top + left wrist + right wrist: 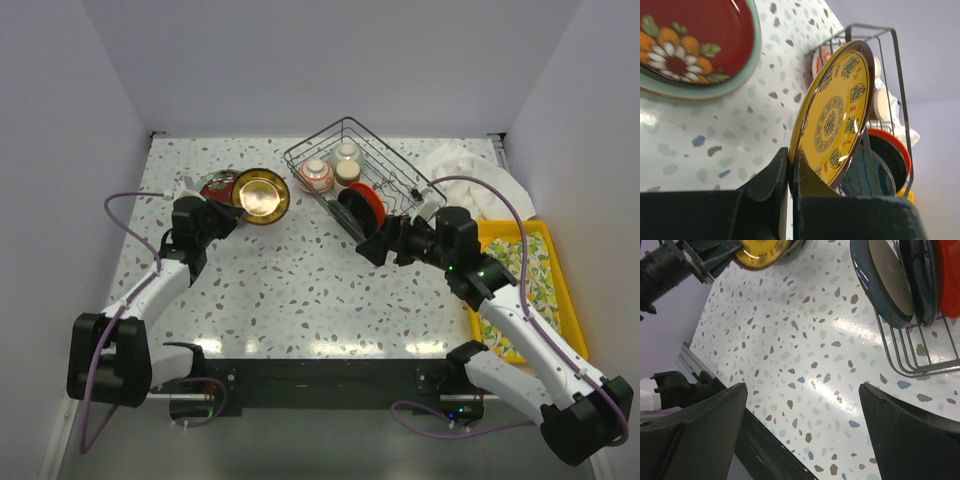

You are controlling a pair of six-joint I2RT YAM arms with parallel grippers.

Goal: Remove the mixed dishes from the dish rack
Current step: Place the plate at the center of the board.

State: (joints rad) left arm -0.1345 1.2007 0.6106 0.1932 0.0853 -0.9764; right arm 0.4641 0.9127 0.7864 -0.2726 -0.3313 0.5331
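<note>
The left pincer (791,160) is pinching the rim of a yellow plate (835,117), jaws pressed together on its edge. It is holding the plate tilted on edge over the table (300,290), just beside the red floral plate (212,187) that is lying flat there. I cannot tell whether the yellow plate's far edge is touching anything.

The right pincer (802,387) is hanging with its jaws spread wide and nothing between them, well above the table at the near corner of the dish rack (395,160). A teal plate (885,280) and an orange-red plate (947,275) are standing upright in the rack's wire dividers. Three small cups (340,165) are sitting together toward the back of the rack.

These dishes look glazed and stiff, so I am guessing they will be slick under the fingers and will chip if knocked or dropped. A plate is probably light enough for one pincer, though held by one edge it may swing or slip. The top of the rim, where it clears the wires, looks like the spot to take, drawing it straight up so it does not catch. A cup would want a pinch across its wall.
</note>
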